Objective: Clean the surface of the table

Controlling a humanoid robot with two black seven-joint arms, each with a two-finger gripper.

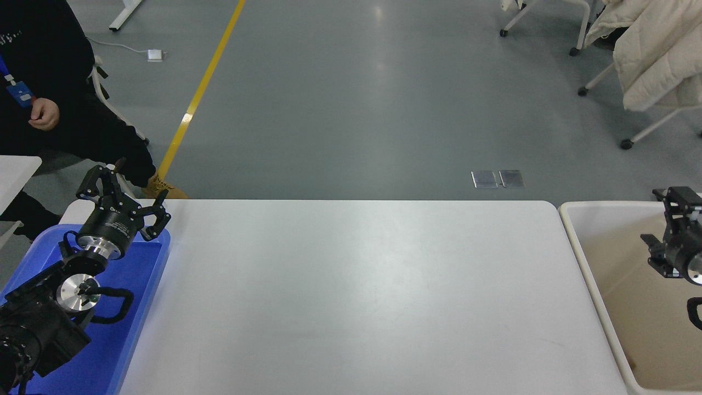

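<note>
The white table surface (356, 296) fills the middle of the head view and shows nothing lying on it. My right gripper (660, 217) comes in from the right edge and hangs over the far part of the beige bin (571, 225), past the table's right end. Its fingers are spread and nothing shows between them. My left gripper (125, 193) is parked at the lower left above the blue tray (140, 285), open and empty.
A person in black sits at the far left, one hand (44, 115) held up off the table. A second white table's corner (16, 164) shows at the left edge. Chairs with a cream coat (652, 55) stand at the far right on the grey floor.
</note>
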